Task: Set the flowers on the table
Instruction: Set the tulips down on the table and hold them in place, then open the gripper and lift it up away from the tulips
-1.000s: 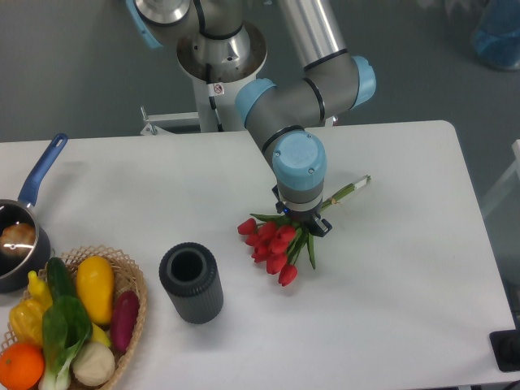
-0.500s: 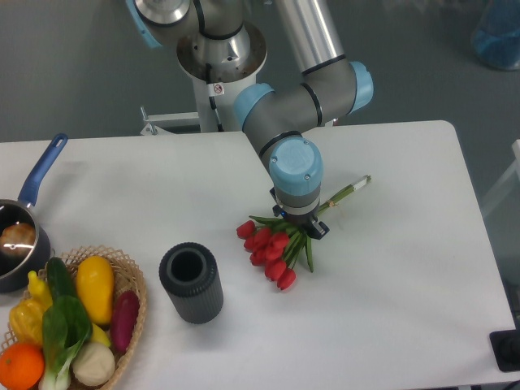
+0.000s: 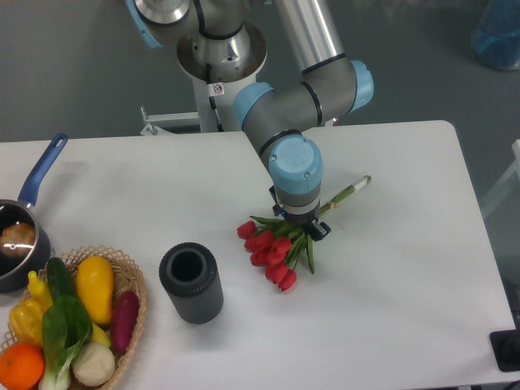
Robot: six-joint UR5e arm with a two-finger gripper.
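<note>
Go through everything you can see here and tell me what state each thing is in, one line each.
flowers: lying sideways, heads toward the vase, stems under the wrist
gripper: over the stems; fingers hidden, cannot tell if open
vase: dark, upright, empty
basket: full of produce
pot: upright, something pale inside
table: carries everything

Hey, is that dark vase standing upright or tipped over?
Upright. The dark vase stands on the table with its round opening facing up, and nothing can be seen inside.
</note>
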